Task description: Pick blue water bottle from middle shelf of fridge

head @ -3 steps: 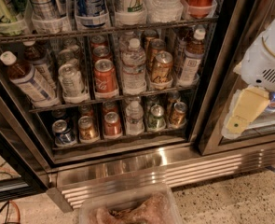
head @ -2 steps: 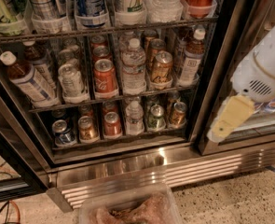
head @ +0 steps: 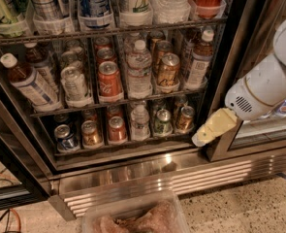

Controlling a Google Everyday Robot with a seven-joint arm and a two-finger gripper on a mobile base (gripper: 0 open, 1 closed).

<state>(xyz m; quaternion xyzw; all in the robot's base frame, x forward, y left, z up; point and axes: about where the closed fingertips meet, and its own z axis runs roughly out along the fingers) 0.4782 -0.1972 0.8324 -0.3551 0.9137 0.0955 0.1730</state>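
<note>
Bottle: in the fridge, at the left end of the middle shelf, leaning left, white cap up.
Hidden: the bottle's base sits behind a pale cup; the rear cans are dim; the top-shelf drinks are cut off.
Gripper: low right, in front of the door frame; whether open or closed cannot be told.
Relation: the bottle is well apart, up and left of the gripper, with cans between.

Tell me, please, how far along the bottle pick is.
Done: nothing yet; the blue water bottle stands untouched on the middle shelf. In hand: the gripper hangs by the right door frame of the fridge, below that shelf. Left: reaching in, grasping the bottle, lifting it out.
</note>
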